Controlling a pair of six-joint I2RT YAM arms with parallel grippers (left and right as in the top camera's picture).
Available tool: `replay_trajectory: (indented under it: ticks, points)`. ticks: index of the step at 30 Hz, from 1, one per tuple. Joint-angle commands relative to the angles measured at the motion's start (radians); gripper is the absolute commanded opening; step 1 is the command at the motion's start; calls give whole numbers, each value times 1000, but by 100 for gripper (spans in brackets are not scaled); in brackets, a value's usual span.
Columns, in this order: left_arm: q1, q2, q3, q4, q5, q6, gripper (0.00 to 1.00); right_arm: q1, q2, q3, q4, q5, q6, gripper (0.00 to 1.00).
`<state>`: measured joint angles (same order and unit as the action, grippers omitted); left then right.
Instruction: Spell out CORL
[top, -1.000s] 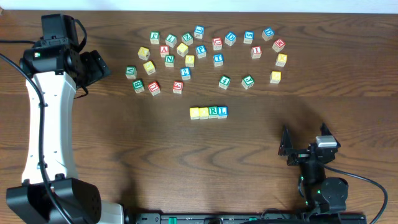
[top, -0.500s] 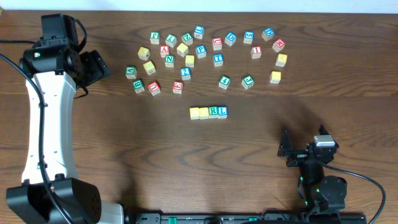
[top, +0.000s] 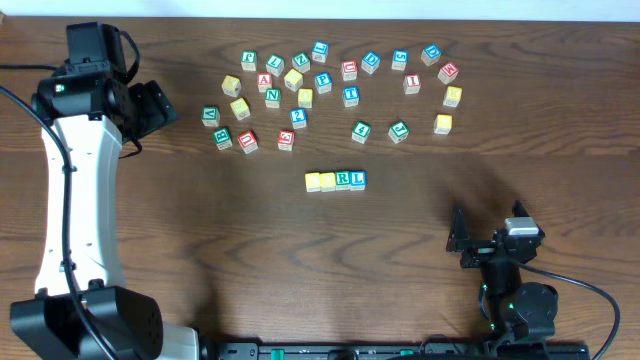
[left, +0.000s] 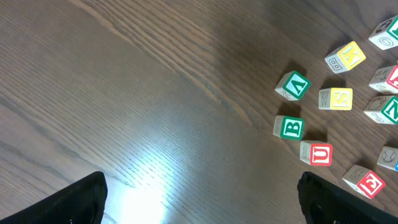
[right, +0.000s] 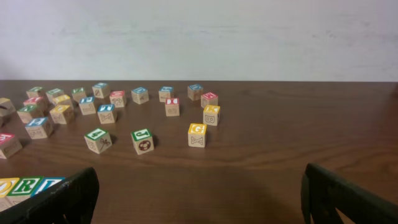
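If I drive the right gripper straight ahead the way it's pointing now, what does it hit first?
Most likely the loose yellow-topped cube, almost dead centre ahead of the open right gripper. The CORL row lies off to the left. Height is unclear, so it might pass over.

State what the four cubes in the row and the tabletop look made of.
Row cubes: probably wood, with painted faces; pale tan sides show in the right wrist view. Tabletop: dark wood or wood-look laminate, slightly glossy; grain lines and a glare patch show.
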<state>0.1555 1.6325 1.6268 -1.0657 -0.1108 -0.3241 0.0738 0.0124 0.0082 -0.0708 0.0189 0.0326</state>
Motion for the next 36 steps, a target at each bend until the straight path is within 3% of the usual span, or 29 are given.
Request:
replay_trajectory:
  ticks: [1, 14, 26, 30, 36]
  points:
    - [3, 8, 0, 0, -3, 6, 96, 6, -7, -3, -3, -3, -15, 99]
    - [2, 2, 0, 0, -3, 6, 96, 6, -7, -3, -3, -3, -15, 99]
    - [2, -197, -25, 0, -40, 6, 96, 6, -7, -3, -3, -3, -15, 99]
    - [2, -420, -274, 261, -49, 10, 96, 6, -7, -3, -3, -3, -15, 99]
    - [2, -720, -666, 680, 74, 97, 96, 6, -7, -3, -3, -3, -15, 99]
